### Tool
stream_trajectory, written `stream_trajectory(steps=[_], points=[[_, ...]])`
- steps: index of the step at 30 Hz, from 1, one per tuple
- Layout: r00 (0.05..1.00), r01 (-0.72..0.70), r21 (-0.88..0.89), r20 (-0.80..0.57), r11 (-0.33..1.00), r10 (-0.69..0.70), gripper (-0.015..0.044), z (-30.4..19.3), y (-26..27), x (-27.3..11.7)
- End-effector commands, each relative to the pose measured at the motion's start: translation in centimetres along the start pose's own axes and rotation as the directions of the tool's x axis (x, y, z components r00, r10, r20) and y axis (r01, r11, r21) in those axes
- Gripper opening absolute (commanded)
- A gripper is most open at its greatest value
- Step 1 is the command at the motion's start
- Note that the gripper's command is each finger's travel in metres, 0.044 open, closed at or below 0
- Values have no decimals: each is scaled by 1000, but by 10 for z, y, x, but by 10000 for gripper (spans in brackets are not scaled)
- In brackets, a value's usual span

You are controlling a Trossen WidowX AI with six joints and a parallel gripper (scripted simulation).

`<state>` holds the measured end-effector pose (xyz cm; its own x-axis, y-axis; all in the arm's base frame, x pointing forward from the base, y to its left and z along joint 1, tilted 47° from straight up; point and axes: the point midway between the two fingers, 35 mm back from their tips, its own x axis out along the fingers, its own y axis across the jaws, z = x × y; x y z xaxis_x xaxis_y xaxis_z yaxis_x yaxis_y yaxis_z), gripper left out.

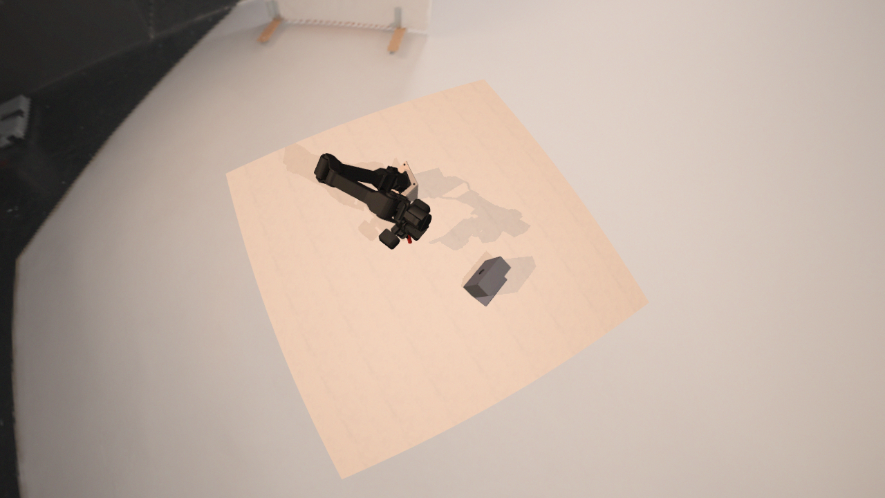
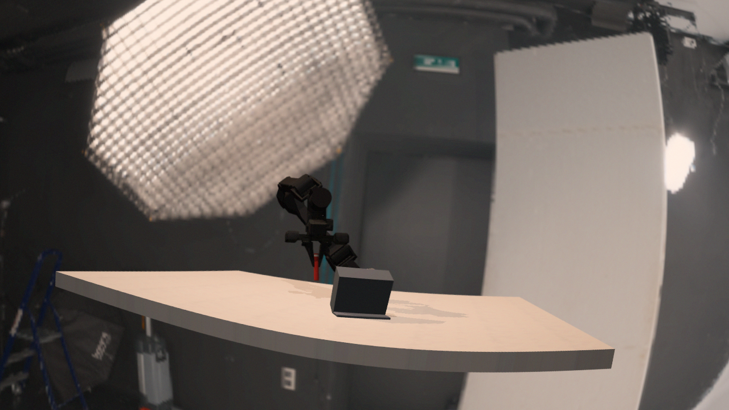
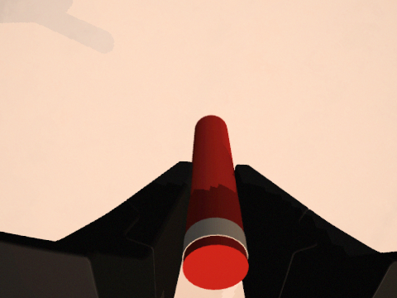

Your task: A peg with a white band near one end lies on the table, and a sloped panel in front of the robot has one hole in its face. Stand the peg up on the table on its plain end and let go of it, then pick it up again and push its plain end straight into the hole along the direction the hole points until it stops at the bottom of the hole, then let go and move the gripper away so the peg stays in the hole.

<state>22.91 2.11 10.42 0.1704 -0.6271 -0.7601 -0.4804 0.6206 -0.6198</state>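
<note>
- Pale wood grain, warm as peach, covers the table (image 1: 371,334) (image 2: 204,300) (image 3: 103,103), whose edge shows grey and thick from the side.
- Soft grey shadows (image 1: 491,216) of the arm (image 1: 355,185) (image 2: 320,197) spread across the tabletop.
- The claw (image 1: 408,236) (image 2: 315,259) (image 3: 213,177) is closed on the red peg (image 1: 408,240) (image 2: 316,268) (image 3: 212,165), gripping it above the table, roughly upright, plain end down and pale band up.
- The dark grey block (image 1: 489,278) (image 2: 363,295) sits on the wood, well apart from the peg; its hole (image 1: 481,271) shows from above.
- Behind, a huge glowing light (image 2: 229,112) with a grid front hangs before dark walls.
- A green sign (image 2: 437,63) is on the wall, left of a tall white board (image 2: 570,204) in the side view.
- A blue ladder (image 2: 49,250) stands at that view's far left, blurred.
</note>
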Motion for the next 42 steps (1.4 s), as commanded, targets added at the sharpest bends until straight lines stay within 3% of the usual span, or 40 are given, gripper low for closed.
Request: stream_trajectory(steps=[1,42], points=[[1000,-11,18,16,1000,11,0,4,5,4],[974,-107,172,215,979,68,0,44,36,29]])
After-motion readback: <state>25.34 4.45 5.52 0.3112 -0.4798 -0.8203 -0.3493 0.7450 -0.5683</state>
